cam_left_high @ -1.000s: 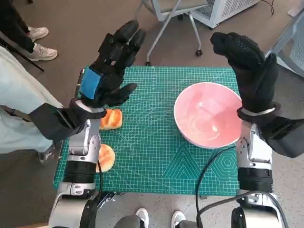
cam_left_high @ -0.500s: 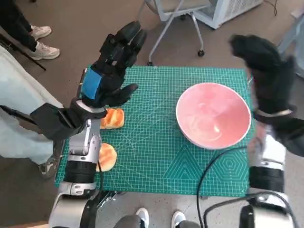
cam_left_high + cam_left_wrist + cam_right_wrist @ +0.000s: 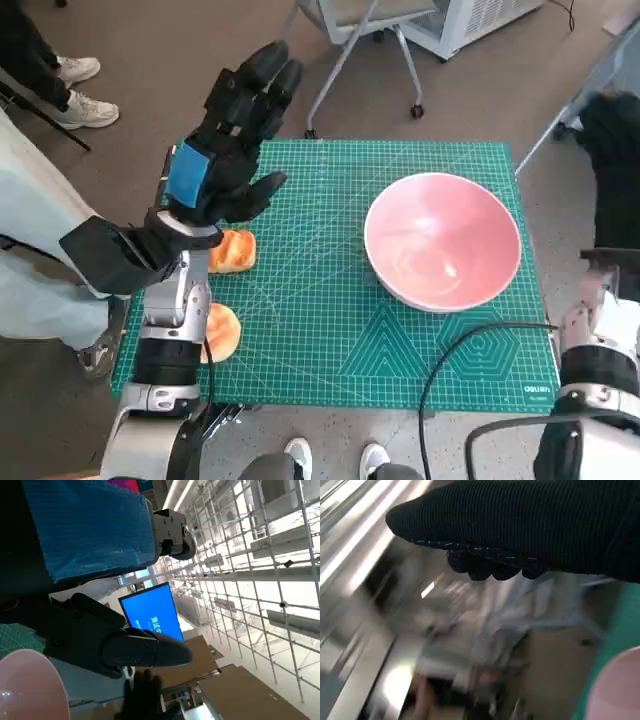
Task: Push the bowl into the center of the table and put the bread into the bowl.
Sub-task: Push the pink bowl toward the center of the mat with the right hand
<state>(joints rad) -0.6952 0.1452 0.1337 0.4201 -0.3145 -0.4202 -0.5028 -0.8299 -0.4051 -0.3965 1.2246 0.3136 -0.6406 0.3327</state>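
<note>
My left hand (image 3: 228, 140) is raised above the left part of the tabletop (image 3: 330, 340), fingers spread and stretched forward, thumb out to the side, holding nothing. In the left wrist view its blue-taped back (image 3: 85, 525) fills one corner and a black finger reaches across in front of a blue screen (image 3: 150, 611). Just below this hand, one piece of bread (image 3: 232, 251) lies on the green cutting mat (image 3: 320, 250), partly hidden by my wrist. A second piece of bread (image 3: 222, 331) lies nearer me, beside my left forearm, close to the mat's left edge.

My right hand (image 3: 612, 150) is up at the right edge of the head view, off the mat and clear of the bowl; I cannot tell how its fingers lie. The right wrist view is blurred and shows the knitted glove.

The pink bowl (image 3: 443, 241) stands upright on the right half of the mat, empty, well apart from both pieces of bread. A black cable (image 3: 455, 345) curves over the mat's near right corner.
</note>
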